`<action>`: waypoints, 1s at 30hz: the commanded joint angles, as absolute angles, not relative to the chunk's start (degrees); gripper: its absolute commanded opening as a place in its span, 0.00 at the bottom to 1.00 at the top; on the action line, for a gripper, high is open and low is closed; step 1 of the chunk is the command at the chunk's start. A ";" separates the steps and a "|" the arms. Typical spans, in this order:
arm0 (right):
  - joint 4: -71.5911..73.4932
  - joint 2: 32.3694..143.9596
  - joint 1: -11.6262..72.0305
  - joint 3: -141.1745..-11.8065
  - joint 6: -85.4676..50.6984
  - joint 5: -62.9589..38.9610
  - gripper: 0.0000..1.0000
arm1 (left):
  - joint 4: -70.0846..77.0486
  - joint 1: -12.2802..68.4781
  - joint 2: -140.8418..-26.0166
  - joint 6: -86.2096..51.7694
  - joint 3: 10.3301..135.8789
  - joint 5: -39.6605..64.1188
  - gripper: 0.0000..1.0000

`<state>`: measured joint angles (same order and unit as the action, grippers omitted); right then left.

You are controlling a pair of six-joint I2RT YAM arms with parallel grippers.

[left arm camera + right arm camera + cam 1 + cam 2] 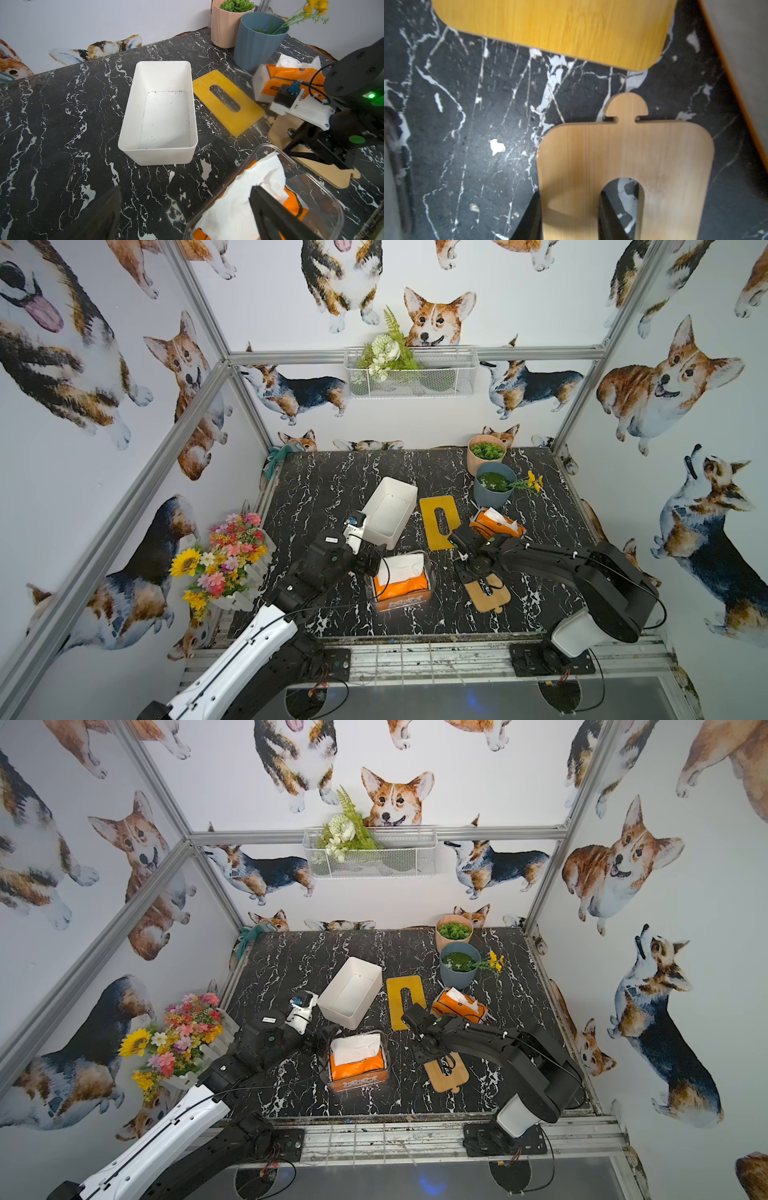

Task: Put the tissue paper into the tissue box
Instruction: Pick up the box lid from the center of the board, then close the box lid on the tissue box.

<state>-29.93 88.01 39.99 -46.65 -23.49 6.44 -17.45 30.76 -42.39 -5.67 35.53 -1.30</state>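
Pincer of right arm (pixel 569 194) points down, clamped on pale lid (pixel 654 155); left pincer (pixel 186 188) hovers spread apart.

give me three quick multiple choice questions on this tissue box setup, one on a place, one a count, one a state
1. Where is the yellow lid relative to the white box?
A on top of it
B flat on the table beside it
C inside it

2. How many orange tissue packs are in view?
A one
B three
C two

3. The white box is:
A empty
B holding a tissue pack
C lidded

Answers:
1 B: the lid lies on the marble next to the box.
2 C: one sits in the clear box, one lies loose by the blue pot.
3 A: its bare floor shows in the left wrist view.
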 commanded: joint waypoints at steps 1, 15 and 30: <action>-30.92 85.43 39.99 -46.55 -24.17 6.78 0.24 | -16.61 30.70 -42.28 -5.27 35.46 -1.23 1.00; -27.07 74.31 45.78 -47.44 -20.87 7.99 0.10 | -13.66 30.62 -45.37 -10.72 36.52 10.76 1.00; -17.38 66.25 62.51 -50.01 -14.60 9.01 0.06 | -10.62 28.54 -57.24 -22.39 43.79 36.91 0.89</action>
